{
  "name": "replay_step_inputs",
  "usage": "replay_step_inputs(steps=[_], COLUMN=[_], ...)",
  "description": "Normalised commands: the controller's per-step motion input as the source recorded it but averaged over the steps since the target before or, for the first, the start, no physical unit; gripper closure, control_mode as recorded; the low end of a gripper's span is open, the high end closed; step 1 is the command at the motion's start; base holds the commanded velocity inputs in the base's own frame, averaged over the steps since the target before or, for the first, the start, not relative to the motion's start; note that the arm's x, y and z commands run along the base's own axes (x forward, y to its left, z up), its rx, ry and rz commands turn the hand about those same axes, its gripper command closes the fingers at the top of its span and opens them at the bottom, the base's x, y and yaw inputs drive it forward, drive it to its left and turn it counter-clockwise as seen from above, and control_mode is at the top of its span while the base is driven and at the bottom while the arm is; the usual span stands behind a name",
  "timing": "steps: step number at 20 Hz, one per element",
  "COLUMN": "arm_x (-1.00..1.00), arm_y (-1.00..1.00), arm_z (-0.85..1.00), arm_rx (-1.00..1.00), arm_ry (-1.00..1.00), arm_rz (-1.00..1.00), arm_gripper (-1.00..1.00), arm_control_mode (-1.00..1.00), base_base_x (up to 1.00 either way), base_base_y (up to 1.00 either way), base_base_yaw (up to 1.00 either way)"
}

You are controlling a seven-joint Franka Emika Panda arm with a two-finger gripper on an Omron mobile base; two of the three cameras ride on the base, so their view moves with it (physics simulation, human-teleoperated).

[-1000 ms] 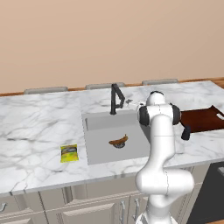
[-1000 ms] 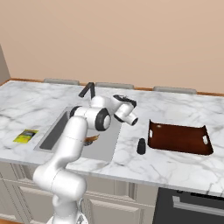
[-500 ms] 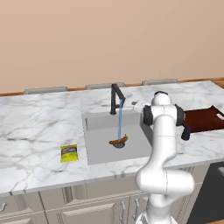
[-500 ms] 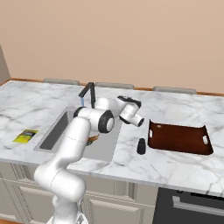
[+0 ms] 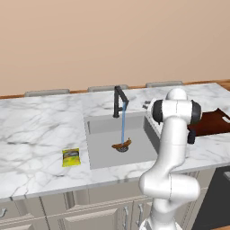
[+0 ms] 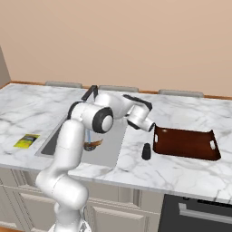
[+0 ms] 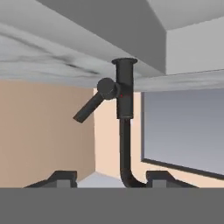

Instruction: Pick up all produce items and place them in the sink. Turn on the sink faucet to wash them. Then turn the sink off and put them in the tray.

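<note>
A brownish banana (image 5: 121, 144) lies on the drain of the grey sink (image 5: 101, 137), and a thin blue stream of water falls on it from the black sink faucet (image 5: 119, 102). From the other side the banana (image 6: 93, 144) shows in the basin behind my arm. My gripper (image 7: 114, 179) is open and holds nothing. It faces the faucet (image 7: 124, 89), whose lever (image 7: 91, 106) sticks out at an angle, from a short way off. Its tips (image 5: 145, 106) peek out right of the faucet, over the counter. The dark red tray (image 6: 186, 145) sits empty on the right.
A flat yellow snack packet (image 5: 70, 157) lies on the marble counter left of the sink. A small dark shaker (image 6: 146, 152) stands between the sink and the tray. My own arm rises in front of the sink's right rim.
Water began to run from the faucet and keeps running. The gripper has drawn back a little to the right, away from the lever, and its jaws have opened.
</note>
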Motion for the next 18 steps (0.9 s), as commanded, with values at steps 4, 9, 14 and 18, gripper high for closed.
replay_step_inputs(steps=[4,9,14,18], arm_x=[-1.00,-0.92,-0.63,-0.17], arm_y=[-0.02,-0.13,-0.13,0.00], arm_z=[0.43,0.64,0.39,-0.02], arm_rx=[-0.21,-0.20,-0.26,-0.37], arm_ry=[-0.34,-0.37,-0.37,-0.35], arm_rz=[0.19,0.19,0.29,0.39], arm_gripper=[-1.00,-1.00,-1.00,-1.00], arm_control_mode=[-1.00,-1.00,-1.00,-1.00], base_base_x=[0.00,0.00,0.00,0.00], base_base_y=[0.00,0.00,0.00,0.00], base_base_yaw=[0.00,0.00,0.00,0.00])
